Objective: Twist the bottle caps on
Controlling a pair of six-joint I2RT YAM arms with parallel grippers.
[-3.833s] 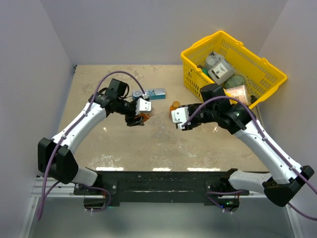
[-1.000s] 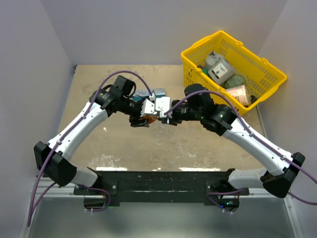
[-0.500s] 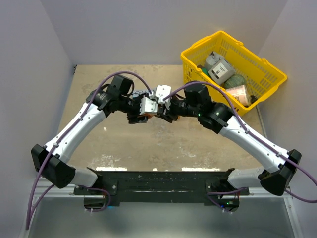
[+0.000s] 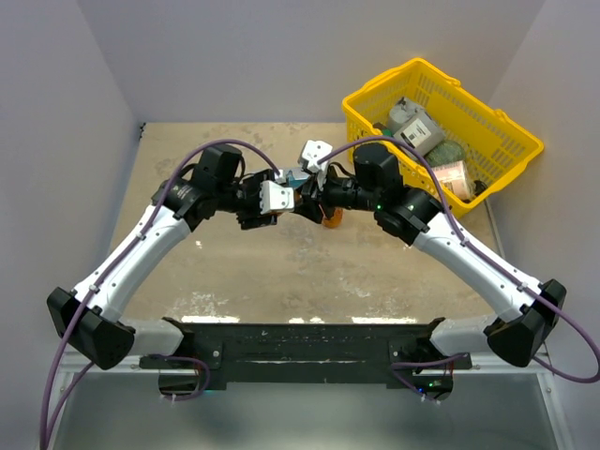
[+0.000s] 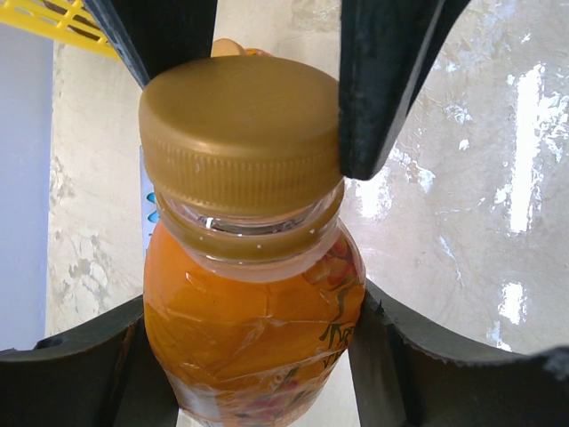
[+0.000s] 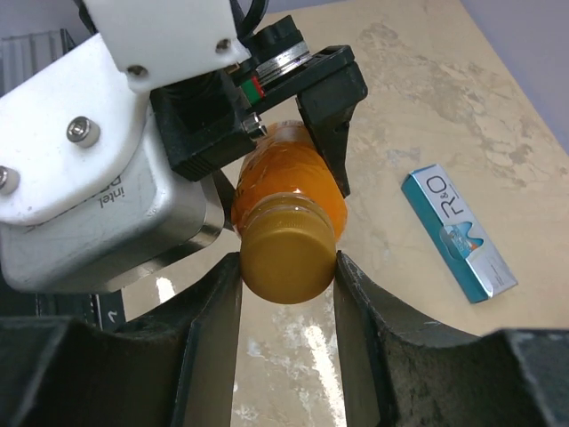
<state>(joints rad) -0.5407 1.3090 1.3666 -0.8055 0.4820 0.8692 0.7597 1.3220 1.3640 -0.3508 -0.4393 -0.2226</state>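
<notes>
Holding the bottle (image 6: 289, 182) by its body above the table (image 4: 234, 272), the left gripper (image 5: 258, 351) is clamped on it, and the right gripper (image 6: 286, 276) pinches the cap (image 5: 238, 124). If the cap sits crooked, turning may jam the thread or slip. Some seconds earlier the grippers stood well apart. The yellow basket (image 4: 380, 80) beyond is unchanged.

Bright even light, white glare on tabletop (image 5: 524, 160)

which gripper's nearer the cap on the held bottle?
Right. The right gripper pinches the cap between its fingers; the left gripper clamps the bottle by its body, below the cap.
</notes>
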